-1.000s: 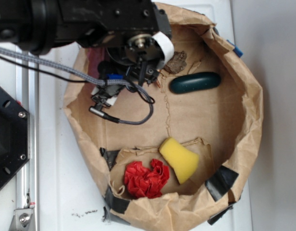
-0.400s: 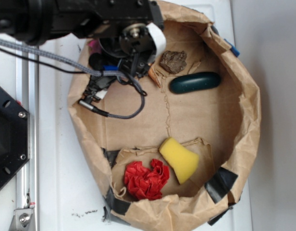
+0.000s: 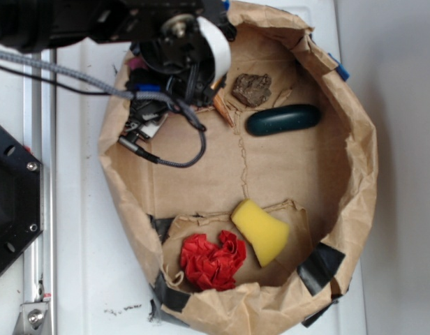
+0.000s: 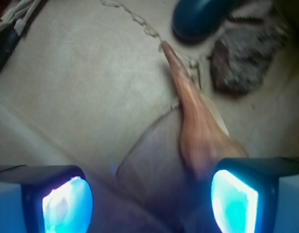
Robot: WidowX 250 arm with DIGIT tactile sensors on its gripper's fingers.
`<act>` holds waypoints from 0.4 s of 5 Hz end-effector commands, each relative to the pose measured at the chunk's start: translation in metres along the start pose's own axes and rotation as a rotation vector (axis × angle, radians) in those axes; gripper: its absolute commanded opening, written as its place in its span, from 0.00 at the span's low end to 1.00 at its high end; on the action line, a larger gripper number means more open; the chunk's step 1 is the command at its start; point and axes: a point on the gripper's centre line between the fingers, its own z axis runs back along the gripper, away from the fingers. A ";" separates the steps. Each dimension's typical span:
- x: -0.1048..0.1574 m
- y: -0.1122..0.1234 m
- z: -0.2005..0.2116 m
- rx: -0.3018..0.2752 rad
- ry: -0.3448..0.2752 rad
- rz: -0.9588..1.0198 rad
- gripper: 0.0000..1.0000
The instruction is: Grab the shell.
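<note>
- Moved: arm and tool [image 4: 150, 194] have shifted toward the upper-left rim of the paper bag [image 3: 354, 174] over the last second; yellow sponge [image 3: 261, 231] and red cloth [image 3: 212, 259] unchanged.
- Tool fingers [image 4: 234, 194] are spread apart, nothing pinched.
- Shell [image 4: 195, 124] lies on the bag floor, wide head just beside the right finger, thin tip pointing away.
- Brown rock [image 4: 244, 60] and dark green object [image 4: 200, 17] lie beyond the tip.

Exterior light: bright, even, soft shadows.
Wrist view: dim, blurred; shell [image 4: 195, 121] smeared.
Glare: cyan glow on fingertips [image 4: 234, 196].
</note>
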 end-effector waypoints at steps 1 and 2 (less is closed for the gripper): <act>0.004 0.016 0.000 0.062 0.017 0.052 1.00; 0.006 0.022 0.003 0.073 0.005 0.060 1.00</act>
